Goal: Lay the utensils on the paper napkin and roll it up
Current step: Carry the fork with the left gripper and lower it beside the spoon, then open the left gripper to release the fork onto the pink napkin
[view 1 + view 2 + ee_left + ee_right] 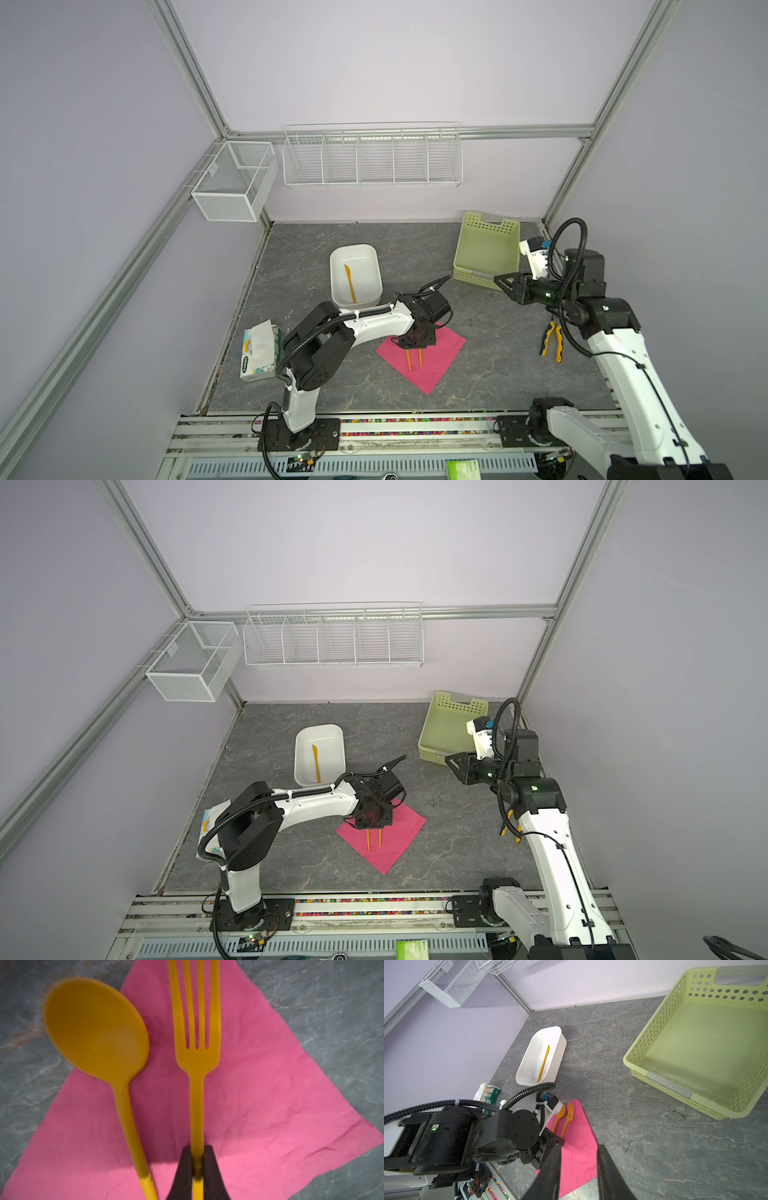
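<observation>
Top views: a stereo pair set high over the near edge, facing down and toward the back wall, far enough to take in the whole tabletop point(498, 365) and wire shelf point(372, 160) — near-identical, shifted slightly sideways. Left wrist view: very close, looking along the left pincer point(197, 1149) over fork point(196, 1059), spoon point(95, 1028) and paper napkin point(270, 1105). Right wrist view: raised, mid-distance, looking past the right pincer point(579, 1146) across the tabletop — shares paper napkin, fork, spoon and white tub point(529, 1064) with the top views.
</observation>
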Robot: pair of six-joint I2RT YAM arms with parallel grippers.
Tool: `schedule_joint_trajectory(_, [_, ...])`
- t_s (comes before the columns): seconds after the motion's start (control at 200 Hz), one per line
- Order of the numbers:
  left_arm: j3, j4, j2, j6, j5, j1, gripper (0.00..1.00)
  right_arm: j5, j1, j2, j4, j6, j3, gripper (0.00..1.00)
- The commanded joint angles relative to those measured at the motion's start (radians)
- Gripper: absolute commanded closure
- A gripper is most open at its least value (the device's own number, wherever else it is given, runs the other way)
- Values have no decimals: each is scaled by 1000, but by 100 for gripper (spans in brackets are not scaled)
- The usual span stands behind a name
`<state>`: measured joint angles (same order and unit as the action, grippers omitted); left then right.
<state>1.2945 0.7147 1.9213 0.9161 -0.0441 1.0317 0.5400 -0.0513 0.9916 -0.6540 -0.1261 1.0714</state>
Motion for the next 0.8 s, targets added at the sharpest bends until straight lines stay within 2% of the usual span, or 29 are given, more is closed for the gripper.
schedule_joint_trajectory(0.0, [28,28,12,30,0,8,100,4,-5,-18,11,33,-16,67])
schedule_joint_trajectory(0.685, [36,64,30,78,-22,8,100,-3,-11,-28,10,39,-18,67])
schedule_joint_trajectory(0.795, [35,66,23,79,-28,8,93,-5,-13,-32,8,42,-19,67])
